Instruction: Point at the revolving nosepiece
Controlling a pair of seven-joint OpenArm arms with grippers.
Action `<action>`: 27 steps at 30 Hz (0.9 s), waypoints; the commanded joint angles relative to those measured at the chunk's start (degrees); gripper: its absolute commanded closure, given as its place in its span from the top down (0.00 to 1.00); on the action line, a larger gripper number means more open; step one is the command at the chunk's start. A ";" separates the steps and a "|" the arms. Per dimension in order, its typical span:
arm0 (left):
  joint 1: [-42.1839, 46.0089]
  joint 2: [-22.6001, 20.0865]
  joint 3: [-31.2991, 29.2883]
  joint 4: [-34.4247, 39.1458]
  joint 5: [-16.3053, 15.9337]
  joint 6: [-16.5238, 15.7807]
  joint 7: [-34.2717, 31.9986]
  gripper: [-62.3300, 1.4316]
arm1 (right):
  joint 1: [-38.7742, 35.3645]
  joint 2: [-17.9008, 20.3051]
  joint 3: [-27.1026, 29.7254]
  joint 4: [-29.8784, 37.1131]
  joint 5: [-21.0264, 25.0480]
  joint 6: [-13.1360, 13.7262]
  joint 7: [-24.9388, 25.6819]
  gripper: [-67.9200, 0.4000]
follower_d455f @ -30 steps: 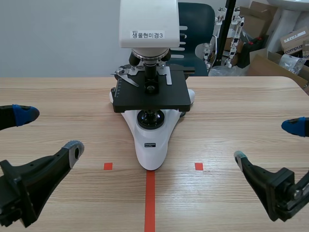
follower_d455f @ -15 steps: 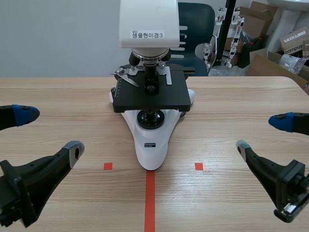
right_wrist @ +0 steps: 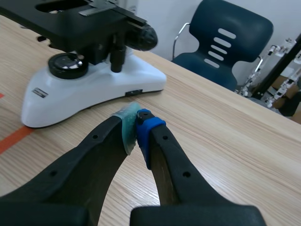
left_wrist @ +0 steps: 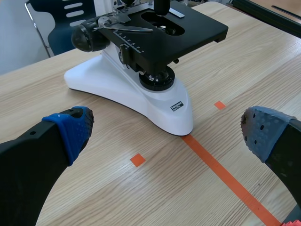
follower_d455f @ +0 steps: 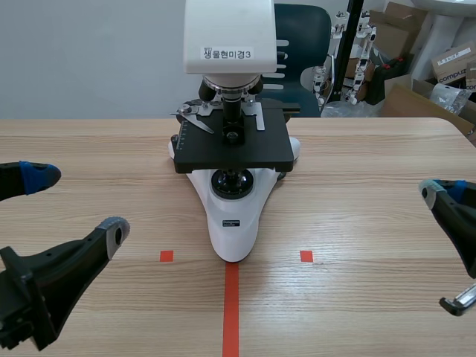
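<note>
A white microscope [follower_d455f: 233, 216] with a black stage [follower_d455f: 232, 141] stands at the middle of the table. Its revolving nosepiece [follower_d455f: 229, 88], with the objectives under it, sits just below the white head. My left gripper [follower_d455f: 71, 204] is open near the table's left edge, well short of the microscope [left_wrist: 141, 89], which lies ahead between its fingers. My right gripper [follower_d455f: 442, 188] is shut with nothing in it, well above the table at the right edge. In the right wrist view its gripper [right_wrist: 136, 129] has its pads pressed together, the microscope base [right_wrist: 89, 89] ahead and to one side.
Beyond the table's far edge stand a dark blue chair [follower_d455f: 301, 44] and cardboard boxes [follower_d455f: 428, 82]. Orange-red tape marks [follower_d455f: 231, 309] lie on the wood in front of the microscope. Bare table stretches on both sides of the microscope.
My right gripper has gone from open to shut, its two fingers coming together at the right edge. The left arm and the microscope have not moved.
</note>
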 commanded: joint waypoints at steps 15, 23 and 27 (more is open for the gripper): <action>-0.02 0.28 0.13 0.98 -0.55 0.13 -0.83 1.00 | 25.86 1.29 -7.82 -10.91 -1.07 5.55 1.38 0.01; -0.02 0.26 0.13 0.98 -0.52 0.13 -0.83 1.00 | 30.45 -2.29 -14.10 -11.93 -4.15 5.73 5.42 0.01; -0.02 0.28 0.13 0.98 -0.52 0.13 -0.81 1.00 | 31.91 -4.33 -17.81 -11.98 -4.90 5.70 5.57 0.01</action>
